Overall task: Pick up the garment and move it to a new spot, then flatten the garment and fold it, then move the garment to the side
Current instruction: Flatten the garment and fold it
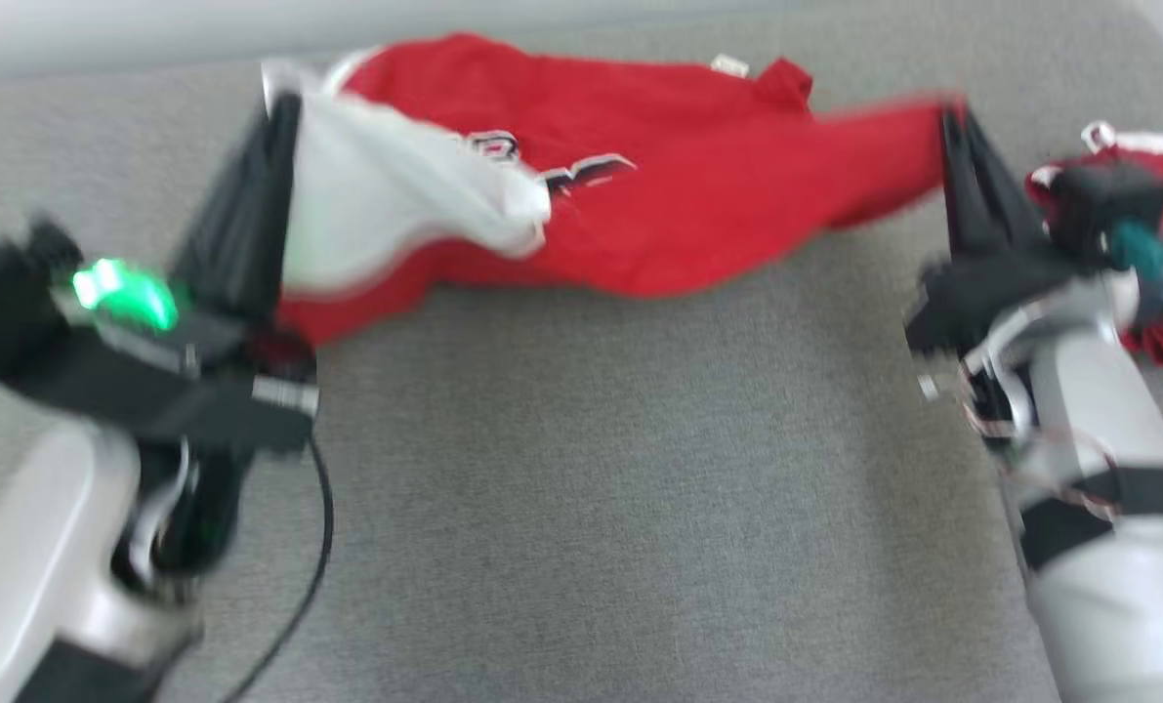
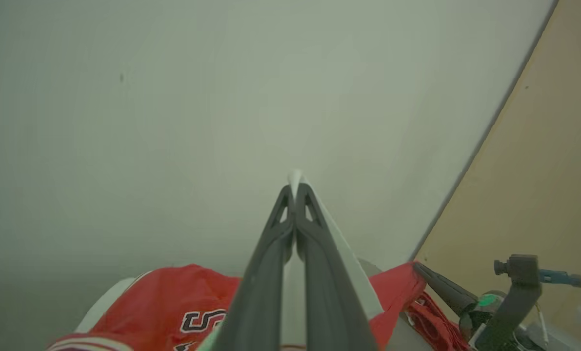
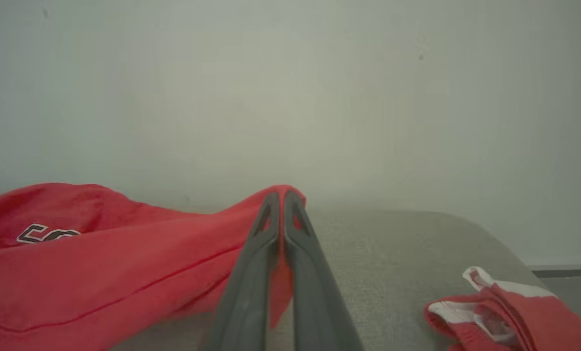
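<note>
1. A red jersey [image 1: 698,195] with a white panel and black-and-white lettering is stretched left to right across the far part of a grey upholstered surface [image 1: 591,488].
2. The head view is blurred, so fine detail of the cloth is hard to read.
3. The left gripper [image 1: 286,103] is at the far left. Its two dark fingers are pressed together on the white edge of the jersey, and a sliver of white cloth pokes out past the tips in the left wrist view.
4. The right gripper [image 1: 949,112] is at the far right. Its fingers are clamped on a red corner of the jersey, which wraps over the tips in the right wrist view.
5. The right-hand corner is raised, and the red cloth slopes down from it toward the grey surface. The white panel droops in a fold just right of the left gripper.
6. Whether the middle of the jersey rests on the surface or hangs just above it cannot be told.
7. A small white tag [image 1: 729,65] shows at the jersey's far edge.
8. A second red-and-white garment [image 3: 505,312] lies crumpled on the grey surface to the right of the right gripper, apart from the jersey.
9. A green light [image 1: 122,293] glows on the left wrist, and a black cable [image 1: 317,547] hangs below it.
10. A pale wall [image 3: 290,97] stands beyond the far edge of the surface.
</note>
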Robot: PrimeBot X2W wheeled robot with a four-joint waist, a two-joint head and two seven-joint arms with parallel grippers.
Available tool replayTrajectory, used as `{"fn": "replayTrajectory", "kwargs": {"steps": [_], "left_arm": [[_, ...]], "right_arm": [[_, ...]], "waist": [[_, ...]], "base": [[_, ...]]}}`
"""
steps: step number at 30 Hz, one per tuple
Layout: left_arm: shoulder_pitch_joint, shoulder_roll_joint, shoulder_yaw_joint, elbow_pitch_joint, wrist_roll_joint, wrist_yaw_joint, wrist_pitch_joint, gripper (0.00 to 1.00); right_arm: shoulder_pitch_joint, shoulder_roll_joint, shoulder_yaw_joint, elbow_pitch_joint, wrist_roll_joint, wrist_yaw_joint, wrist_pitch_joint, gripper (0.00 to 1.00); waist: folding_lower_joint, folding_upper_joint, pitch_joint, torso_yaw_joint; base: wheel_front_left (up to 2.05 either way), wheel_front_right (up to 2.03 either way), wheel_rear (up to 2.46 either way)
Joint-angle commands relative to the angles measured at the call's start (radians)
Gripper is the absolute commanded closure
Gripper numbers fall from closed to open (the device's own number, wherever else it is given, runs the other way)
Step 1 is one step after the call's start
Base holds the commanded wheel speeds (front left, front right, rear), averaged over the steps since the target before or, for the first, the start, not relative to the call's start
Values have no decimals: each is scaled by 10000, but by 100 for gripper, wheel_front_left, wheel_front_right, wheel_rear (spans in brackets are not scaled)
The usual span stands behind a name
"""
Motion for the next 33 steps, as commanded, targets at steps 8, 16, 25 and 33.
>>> {"fn": "replayTrajectory", "kwargs": {"steps": [8, 16, 25, 33], "left_arm": [[3599, 723, -264, -1362, -3752, 15, 1176, 100], [5608, 999, -503, -2080, -5266, 168, 1811, 100], [7040, 1475, -865, -2630, -6149, 547, 2502, 100], [8031, 1856, -991, -2580, -6906, 849, 2948, 100]], "right_arm": [[3677, 302, -1539, -2732, 599, -26, 2170, 100], [5971, 1196, -2690, -4397, 658, -26, 3256, 100], [7259, 1736, -3409, -5034, 574, -26, 4174, 100], [7701, 1816, -3756, -5029, 222, -26, 4659, 100]], "waist": [[1, -1, -1197, 529], [1, -1, -1623, 784], [1, -1, -1672, 952], [1, -1, -1605, 1029]], "base": [[0, 0, 0], [0, 0, 0], [0, 0, 0], [0, 0, 0]]}}
